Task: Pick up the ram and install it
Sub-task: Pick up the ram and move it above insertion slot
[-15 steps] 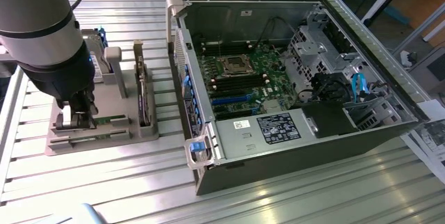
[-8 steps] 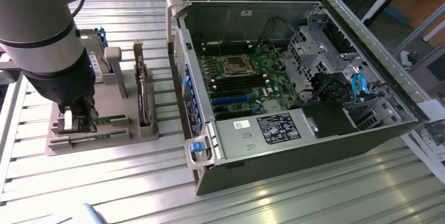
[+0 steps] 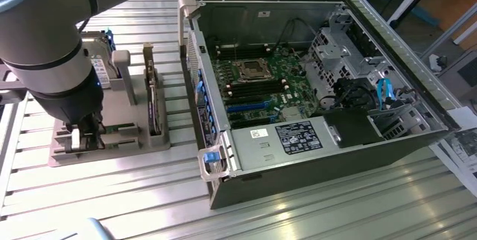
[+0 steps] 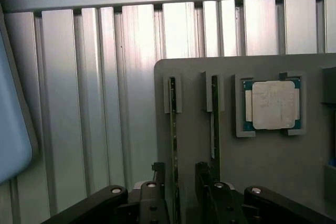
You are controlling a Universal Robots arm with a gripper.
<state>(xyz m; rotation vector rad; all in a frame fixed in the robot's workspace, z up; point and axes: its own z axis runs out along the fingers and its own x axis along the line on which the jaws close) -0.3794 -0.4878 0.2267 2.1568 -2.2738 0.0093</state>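
The ram (image 4: 172,124) is a thin green stick standing on edge in a slot of the grey holder (image 4: 252,166). A second stick (image 4: 214,119) stands in the neighbouring slot. My gripper (image 4: 181,179) is lowered over the first stick, one dark finger on each side and a gap left between them, so it is open. In the exterior view the gripper (image 3: 80,138) reaches down to the front of the grey holder (image 3: 123,145), at the exterior view's left. The open computer case (image 3: 313,78) lies to the exterior view's right, with the motherboard (image 3: 261,84) and its long black memory slots exposed.
A square silver processor chip (image 4: 273,104) sits in a pocket of the holder. A dark upright card (image 3: 153,97) and a hard drive (image 3: 100,64) stand further back on the holder. The case's metal wall (image 3: 195,72) rises between holder and motherboard. The table is ribbed aluminium (image 3: 111,195).
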